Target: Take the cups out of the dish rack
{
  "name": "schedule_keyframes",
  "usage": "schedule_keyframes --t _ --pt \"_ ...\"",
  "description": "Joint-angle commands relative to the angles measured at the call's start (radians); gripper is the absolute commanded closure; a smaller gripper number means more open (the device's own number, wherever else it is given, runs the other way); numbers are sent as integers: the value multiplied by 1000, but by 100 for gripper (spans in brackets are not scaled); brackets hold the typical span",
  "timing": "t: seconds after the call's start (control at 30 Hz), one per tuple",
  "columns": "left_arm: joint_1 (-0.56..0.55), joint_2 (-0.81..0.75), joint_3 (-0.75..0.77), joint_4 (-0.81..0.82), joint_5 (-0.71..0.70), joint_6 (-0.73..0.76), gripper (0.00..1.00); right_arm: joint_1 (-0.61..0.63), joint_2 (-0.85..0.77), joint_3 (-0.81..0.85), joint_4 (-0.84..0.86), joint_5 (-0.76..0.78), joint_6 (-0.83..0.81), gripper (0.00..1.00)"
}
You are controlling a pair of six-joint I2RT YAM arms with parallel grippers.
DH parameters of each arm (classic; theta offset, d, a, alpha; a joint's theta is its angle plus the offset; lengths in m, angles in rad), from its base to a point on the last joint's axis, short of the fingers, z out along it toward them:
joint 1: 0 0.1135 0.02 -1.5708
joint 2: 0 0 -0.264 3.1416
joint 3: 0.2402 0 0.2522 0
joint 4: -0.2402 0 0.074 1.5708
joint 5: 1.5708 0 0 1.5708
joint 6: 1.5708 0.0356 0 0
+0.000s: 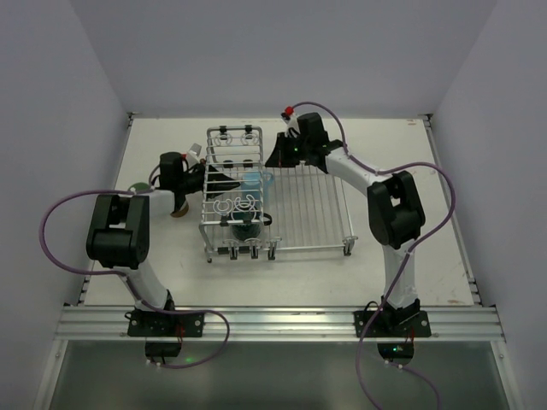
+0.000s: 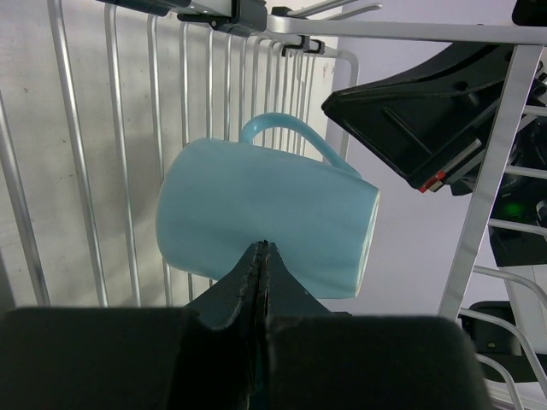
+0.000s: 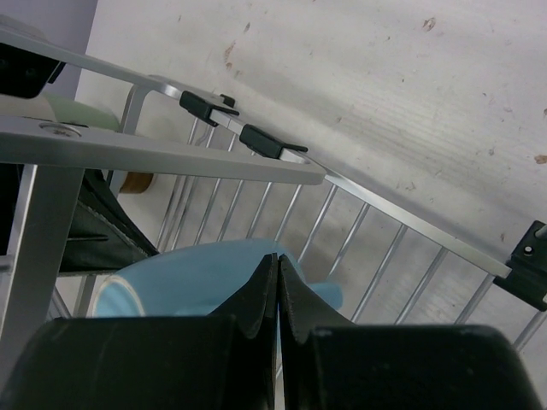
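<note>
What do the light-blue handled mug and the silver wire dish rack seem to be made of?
Light-blue handled mug: probably glazed ceramic; opaque, smooth body with soft sheen.
Silver wire dish rack: metal, likely chromed or stainless steel; thin bright rods reflecting light.

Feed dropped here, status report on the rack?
Left gripper shut, right gripper shut. Light-blue mug in dish rack, between them. Its frame crowds both.
</note>
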Motion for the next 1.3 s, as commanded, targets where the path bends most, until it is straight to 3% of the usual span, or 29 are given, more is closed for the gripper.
schedule_keyframes --t 0.0,0.4,1.17,1.23,1.27 --pt "-13 5 39 27 10 -12 100 -1 3 34 -8 -59 -25 100" --pt "-15 8 41 28 5 -16 100 1 -41 -61 -11 -109 -66 100" --pt "-27 8 38 39 4 -29 100 1 -282 -351 64 -14 -95 100" --pt "-27 9 36 41 4 -27 100 2 -290 -350 38 9 -122 92" --pt "-26 9 36 41 4 -26 100 1 -296 -356 19 35 -143 78"
